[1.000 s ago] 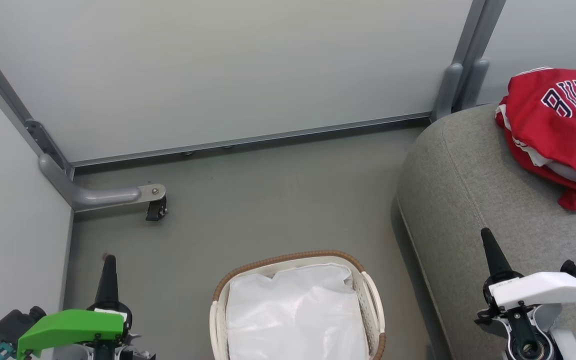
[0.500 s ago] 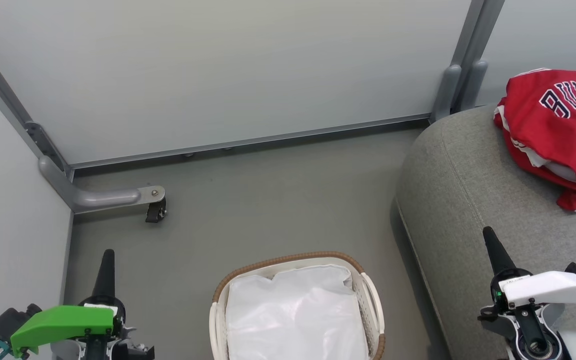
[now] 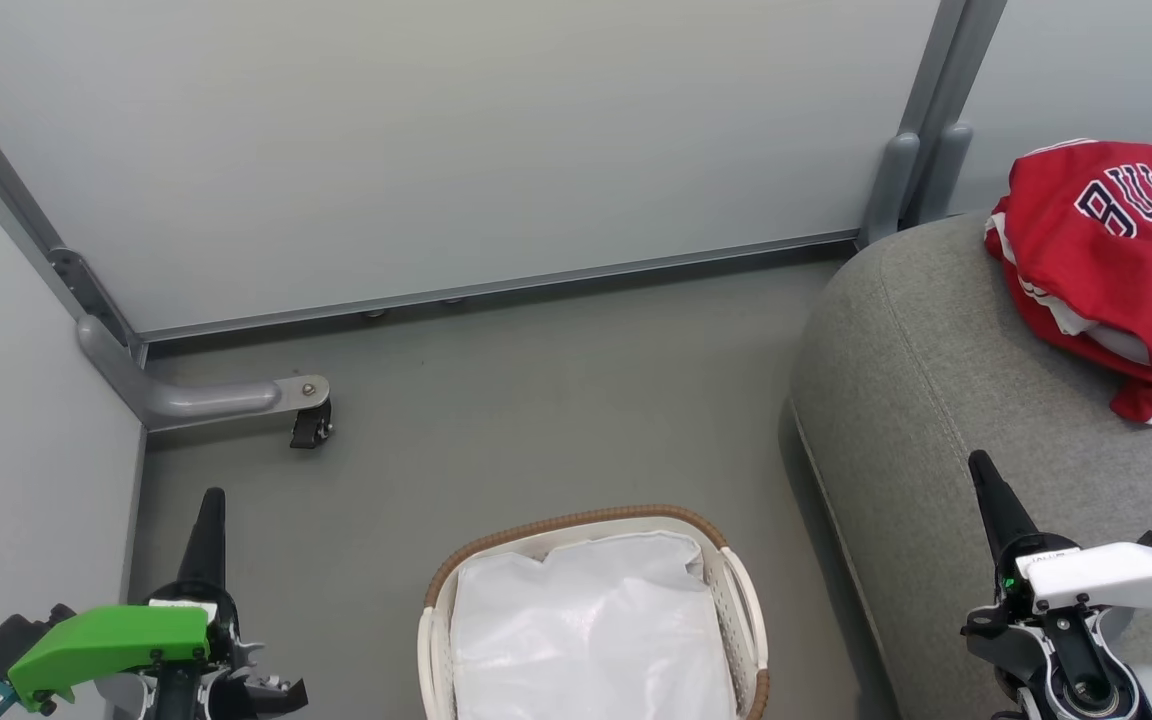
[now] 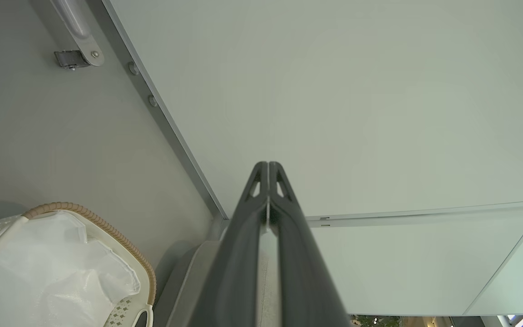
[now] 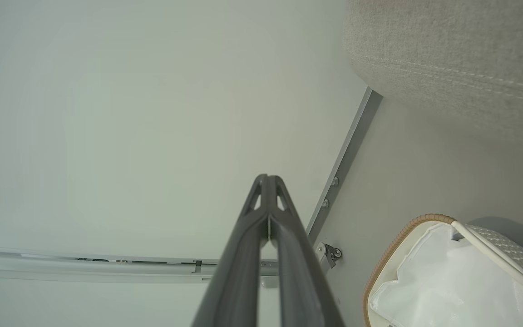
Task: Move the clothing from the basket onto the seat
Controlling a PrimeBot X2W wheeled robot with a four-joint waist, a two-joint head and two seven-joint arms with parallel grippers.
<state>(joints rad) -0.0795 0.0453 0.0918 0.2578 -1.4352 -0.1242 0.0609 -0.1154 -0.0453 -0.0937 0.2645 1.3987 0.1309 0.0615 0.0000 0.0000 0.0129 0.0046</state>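
Note:
The red clothing [image 3: 1116,260], a jersey with black white-edged letters on top, lies bunched on the grey seat [image 3: 946,400] at the right. On the floor at bottom centre stands the white basket [image 3: 591,525] with its brown rim, and inside it only the white liner cloth [image 3: 591,630] shows. My left gripper [image 3: 209,508] is shut and empty, left of the basket [image 4: 89,215]. Over the seat's near part [image 5: 447,59], my right gripper [image 3: 984,472] is shut with nothing in it, well short of the clothing. In the right wrist view the basket [image 5: 407,234] lies at lower right.
Pale partition panels wall off the back and left. A grey bracket with a black caster [image 3: 311,425] sticks out onto the floor at the left. A grey post [image 3: 911,180] stands behind the seat's corner. Bare grey floor lies between basket and wall.
Both grippers have edged a little toward the top of the head view, the left one also drifting left. The clothing and basket lie as before.

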